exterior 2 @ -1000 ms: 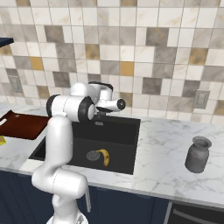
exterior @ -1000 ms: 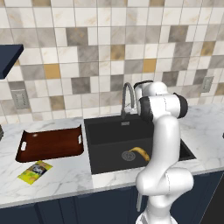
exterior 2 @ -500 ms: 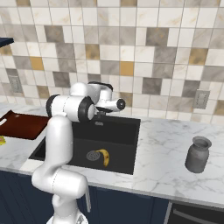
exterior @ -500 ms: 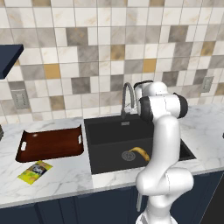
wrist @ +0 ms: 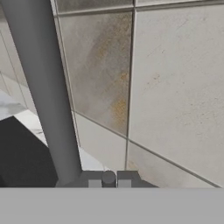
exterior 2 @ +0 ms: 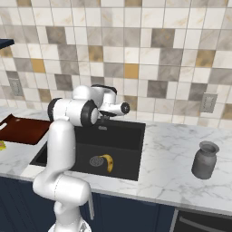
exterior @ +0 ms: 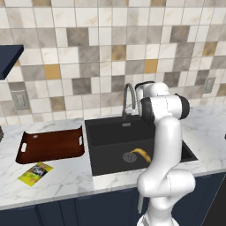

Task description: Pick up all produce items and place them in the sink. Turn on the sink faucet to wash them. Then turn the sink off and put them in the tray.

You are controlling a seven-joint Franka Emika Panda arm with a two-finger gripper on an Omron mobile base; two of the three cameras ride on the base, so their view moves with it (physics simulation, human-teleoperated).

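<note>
Gripper (wrist: 109,180), fingers apart with the faucet's handle between them, at the foot of the sink faucet (exterior: 128,99) by the tiled wall at the far rim of the sink (exterior: 106,132); the banana-like produce item (exterior: 142,154) lies beside the drain; tray (exterior: 50,145) on the counter to the left.

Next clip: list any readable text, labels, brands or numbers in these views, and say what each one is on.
No text can be read.
Flat yellow-green packet on the counter beside the tray: it carries a print, too small and blurred to read.
Grey jar, faucet, sink, tiles: no lettering visible.
</note>
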